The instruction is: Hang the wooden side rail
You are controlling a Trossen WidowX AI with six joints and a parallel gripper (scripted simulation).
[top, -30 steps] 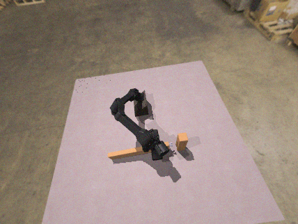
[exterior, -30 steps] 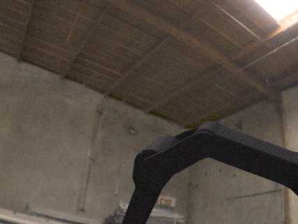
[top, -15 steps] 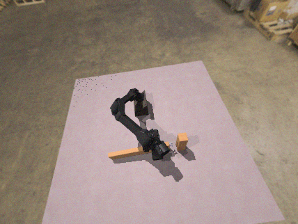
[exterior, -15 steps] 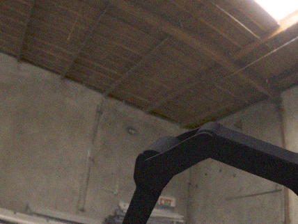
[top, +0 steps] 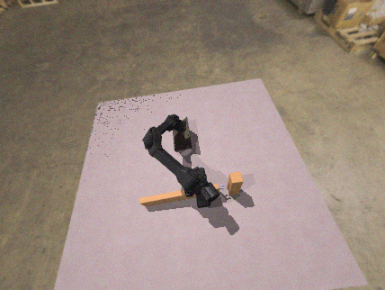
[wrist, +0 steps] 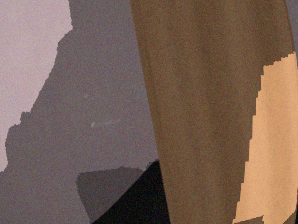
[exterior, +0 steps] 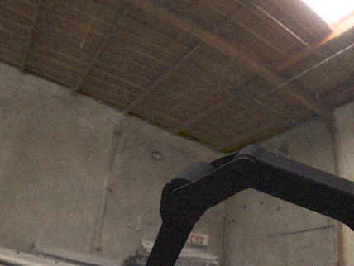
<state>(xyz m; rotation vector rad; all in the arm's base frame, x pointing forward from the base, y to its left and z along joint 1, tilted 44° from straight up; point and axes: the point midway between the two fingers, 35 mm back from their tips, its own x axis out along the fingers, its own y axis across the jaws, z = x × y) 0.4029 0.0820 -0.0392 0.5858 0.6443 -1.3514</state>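
Note:
The wooden side rail [top: 163,197] [wrist: 200,100] lies crosswise in the top view, its far left end low at the table. My gripper [top: 201,193] is shut on the rail near its hook end; its fingertips are hidden under the black wrist. A dark part of the gripper shows at the bottom of the wrist view. The steel hooks [top: 220,186] stick out of the rail's right end, apart from the post by a small gap. The orange headboard post [top: 235,183] stands upright just right of them. Its slot and pins cannot be made out.
The pale pink table [top: 148,252] carries the rail, the post and the dark arm base [top: 182,141] behind them. The arm [top: 167,161] [exterior: 207,183] reaches forward over the rail. The exterior view shows only arm links, walls and ceiling.

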